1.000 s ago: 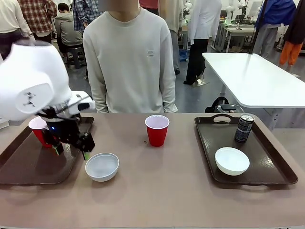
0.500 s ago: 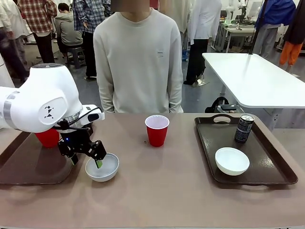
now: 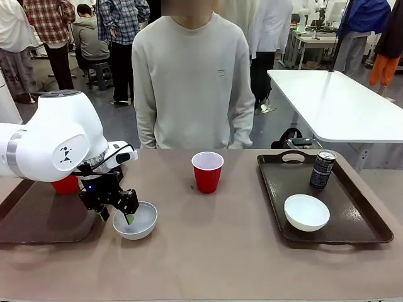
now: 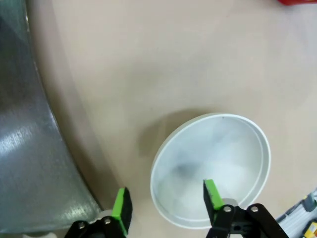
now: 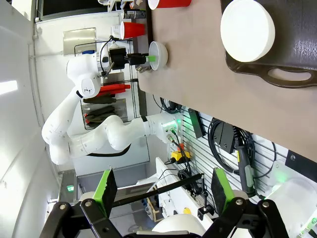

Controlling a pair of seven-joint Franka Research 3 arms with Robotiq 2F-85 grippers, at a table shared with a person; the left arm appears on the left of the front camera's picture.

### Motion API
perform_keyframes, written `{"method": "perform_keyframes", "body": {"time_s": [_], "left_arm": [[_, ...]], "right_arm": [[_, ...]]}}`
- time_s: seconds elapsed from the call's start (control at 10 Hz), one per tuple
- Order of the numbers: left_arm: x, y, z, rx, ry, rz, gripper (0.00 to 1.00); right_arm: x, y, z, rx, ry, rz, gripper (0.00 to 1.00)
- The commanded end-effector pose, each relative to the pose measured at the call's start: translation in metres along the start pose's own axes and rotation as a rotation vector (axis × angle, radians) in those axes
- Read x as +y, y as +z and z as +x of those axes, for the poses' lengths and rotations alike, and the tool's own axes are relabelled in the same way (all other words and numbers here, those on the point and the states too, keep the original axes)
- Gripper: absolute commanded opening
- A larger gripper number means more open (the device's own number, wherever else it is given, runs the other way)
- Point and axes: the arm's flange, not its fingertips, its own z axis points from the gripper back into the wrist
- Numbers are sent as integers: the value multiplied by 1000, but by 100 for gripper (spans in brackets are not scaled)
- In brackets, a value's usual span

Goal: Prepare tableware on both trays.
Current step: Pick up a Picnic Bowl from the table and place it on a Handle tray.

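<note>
— Busy room behind, person (image 3: 192, 75) at the worktop's (image 3: 214, 251) far edge. What's around?

— Red cup (image 3: 207, 171) mid-worktop. Right tray (image 3: 371, 226) holds bowl (image 3: 306, 212) and can (image 3: 322, 169).

— Left side?

— Left gripper (image 4: 168, 203), jaws closing, straddles the second bowl's (image 4: 218, 148) rim beside the left tray (image 3: 38, 220). Right gripper (image 5: 161, 188) wide.

A busy robotics lab: people (image 3: 119, 38) standing around white worktables (image 3: 340, 100).

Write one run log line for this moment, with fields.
left tool: closing, straddling bowl rim | bowl: on table, beside left tray | right tool: open, idle
</note>
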Motion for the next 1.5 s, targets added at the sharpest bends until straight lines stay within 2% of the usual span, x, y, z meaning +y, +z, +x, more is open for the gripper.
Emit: {"method": "perform_keyframes", "body": {"time_s": [0.0,0.1,0.6,0.8,1.1,1.2,1.4], "left_arm": [[-3,-4,-2,-28,5,12,40],[-2,-3,-2,-31,11,14,0],[0,2,-3,-27,18,23,0],[4,43,-10,1,55,27,0],[28,111,-40,-84,95,-5,0],[43,123,-47,-103,135,14,0],[67,122,-49,-62,187,28,0]], "right_arm": [[1,0,-2,-3,8,14,100],[1,0,-2,-3,8,14,100],[1,0,-2,-3,8,14,100],[1,0,-2,-3,8,14,100],[1,0,-2,-3,8,14,100],[1,0,-2,-3,8,14,100],[1,0,-2,-3,8,14,100]]}}
